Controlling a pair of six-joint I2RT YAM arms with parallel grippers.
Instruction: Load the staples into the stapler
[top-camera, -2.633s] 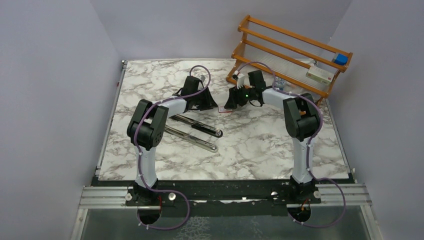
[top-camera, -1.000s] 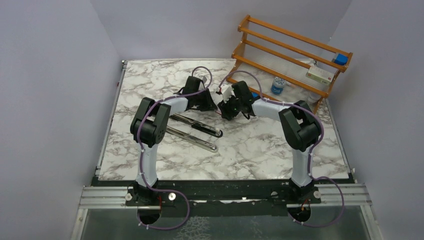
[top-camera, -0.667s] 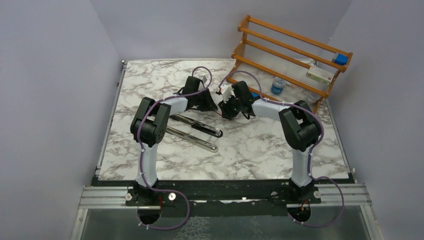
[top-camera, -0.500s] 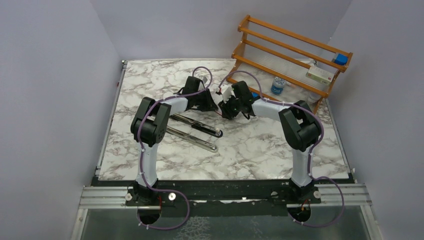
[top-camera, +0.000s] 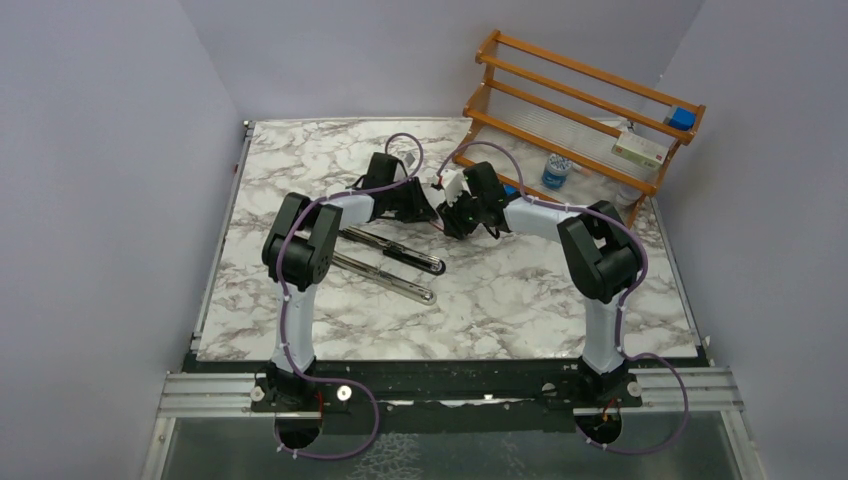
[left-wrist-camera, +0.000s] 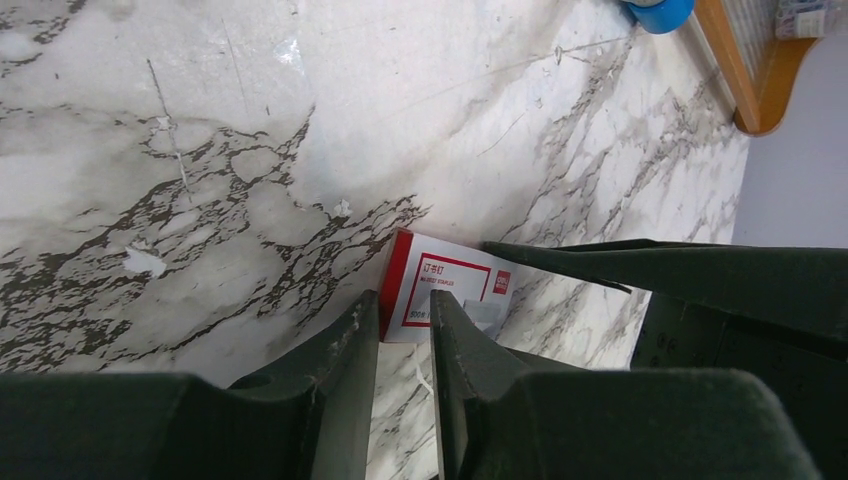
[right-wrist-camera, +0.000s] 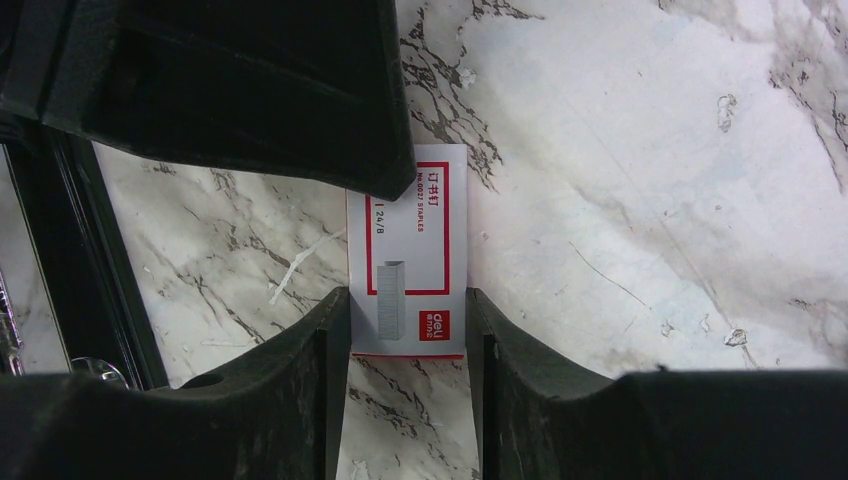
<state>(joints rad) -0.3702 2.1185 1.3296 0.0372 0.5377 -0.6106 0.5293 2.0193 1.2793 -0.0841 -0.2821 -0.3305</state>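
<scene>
as right tool (right-wrist-camera: 405, 305) grips staples (right-wrist-camera: 405, 245), "24/8" shows.

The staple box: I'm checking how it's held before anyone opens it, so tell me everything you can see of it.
The staple box is a small flat cardboard pack, its white label framed in red, with red print, a grey staple-strip picture and a red logo. It lies flat on the marble table. The right gripper has a finger against each long side at one end. The left gripper covers a corner of the opposite end; whether it grips is unclear.
</scene>
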